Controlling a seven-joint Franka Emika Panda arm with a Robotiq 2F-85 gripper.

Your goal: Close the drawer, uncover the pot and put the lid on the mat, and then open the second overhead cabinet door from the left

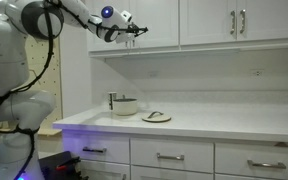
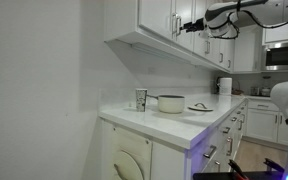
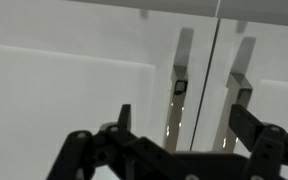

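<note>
My gripper [image 1: 136, 30] [image 2: 192, 25] is raised to the overhead cabinets and stands open, nothing between its fingers. In the wrist view the gripper [image 3: 184, 125] faces two vertical silver bar handles, one [image 3: 181, 90] left of the door seam and one [image 3: 237, 95] right of it. The second overhead cabinet door [image 1: 156, 20] [image 3: 279, 110] is shut. On the counter the cream pot [image 1: 124, 105] [image 2: 170, 103] stands uncovered. Beside it, the lid [image 1: 155, 115] [image 2: 199, 106] lies on the brown mat [image 1: 166, 118]. The white drawer fronts [image 1: 169, 157] under the counter sit flush.
More shut overhead doors with paired handles [image 1: 238, 22] run along the wall. A cup [image 2: 141, 98] stands behind the pot near the backsplash. The robot's white base [image 1: 27, 166] stands at the counter's end. A kitchen roll [image 2: 225, 86] stands farther along.
</note>
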